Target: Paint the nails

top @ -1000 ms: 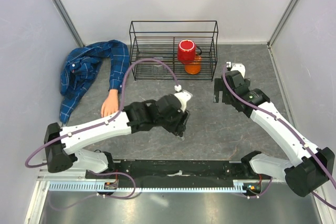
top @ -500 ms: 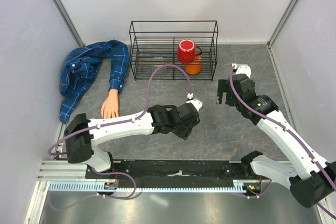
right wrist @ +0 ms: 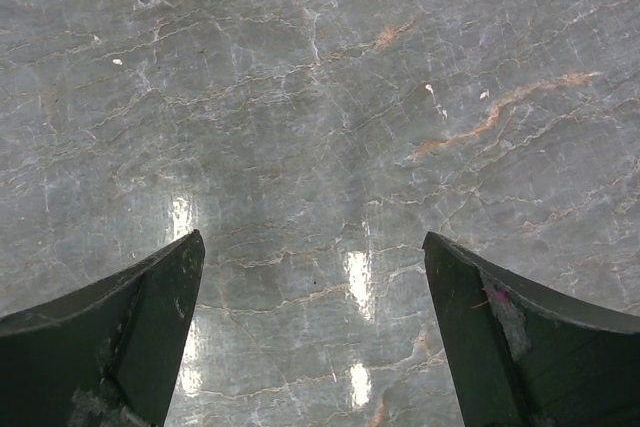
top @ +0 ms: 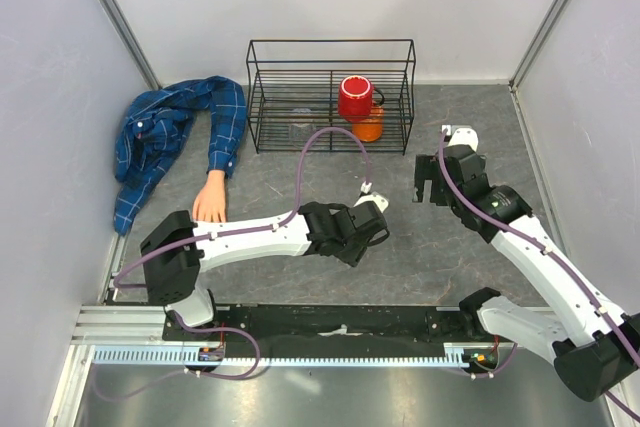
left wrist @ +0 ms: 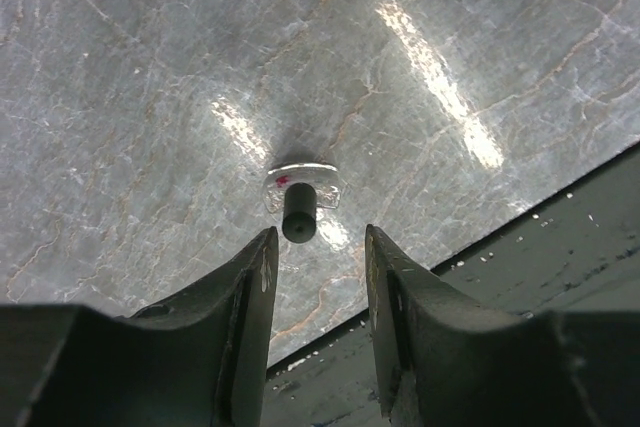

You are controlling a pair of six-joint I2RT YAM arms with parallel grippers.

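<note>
The left gripper (left wrist: pixel 320 239) is closing and the right gripper (right wrist: pixel 312 242) stands spread; nails (top: pixel 203 218) on the peach hand (top: pixel 210 204) are indistinct.

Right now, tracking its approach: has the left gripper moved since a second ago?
Yes: the left gripper shifted right, now roughly in line with the wire rack's red cup.

I can read no lettering, number or brand in any of my three views. The small clear bottle (left wrist: pixel 300 202) with the dark cap shows only a pink speck in my left wrist view, too small to tell whether it is print.
</note>
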